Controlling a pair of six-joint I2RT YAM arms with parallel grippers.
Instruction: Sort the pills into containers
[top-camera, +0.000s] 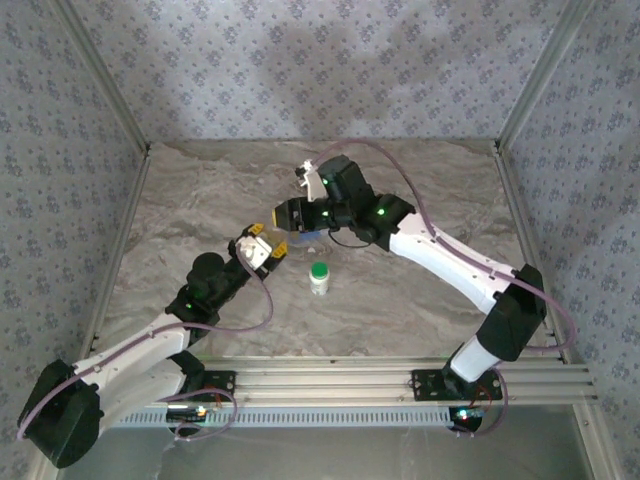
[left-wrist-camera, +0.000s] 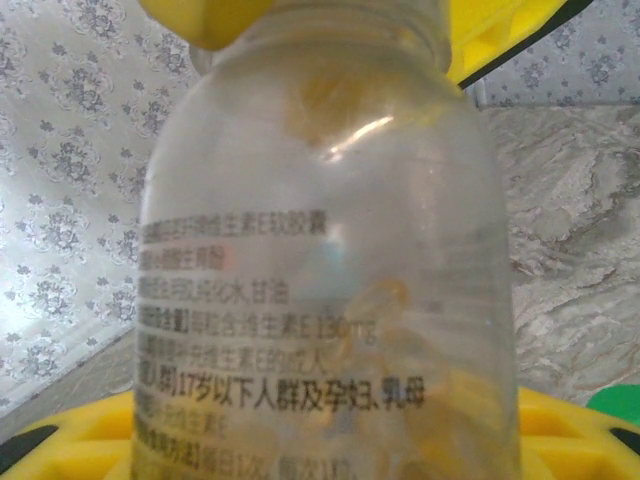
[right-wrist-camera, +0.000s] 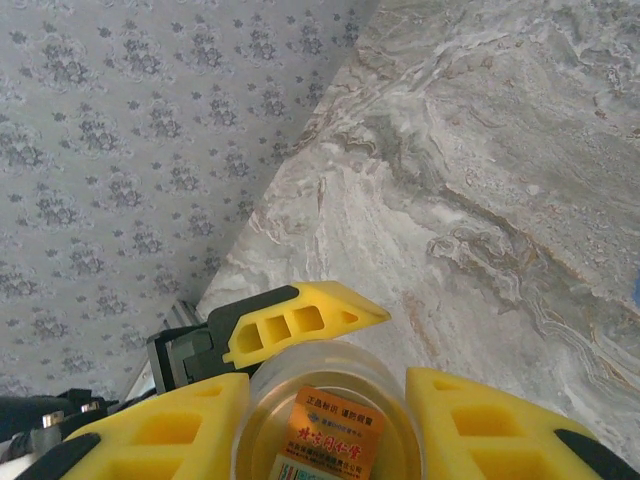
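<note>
Bottle and both grippers meet at the middle of the table (top-camera: 420, 200). The left gripper (top-camera: 262, 250) is clamped on the body of a clear pill bottle (left-wrist-camera: 330, 300), its printed label facing the wrist camera and yellowish capsules showing faintly through the wall. The right gripper (right-wrist-camera: 325, 400) is closed around the same bottle's round end, which bears an orange label (right-wrist-camera: 335, 435); I take that end to be the cap, though I cannot be sure.

The bottle's long axis runs from the left gripper away to the far right, straight into the right one, which looks down its length. Any twist or pull would, I reckon, have to follow that line while the left arm holds firm.

A second, green-capped bottle (top-camera: 319, 277) stands upright just near and right of the pair, apart from both.

The marbled surface looks smooth and flat, with open space all round inside the patterned walls (top-camera: 300, 60).
</note>
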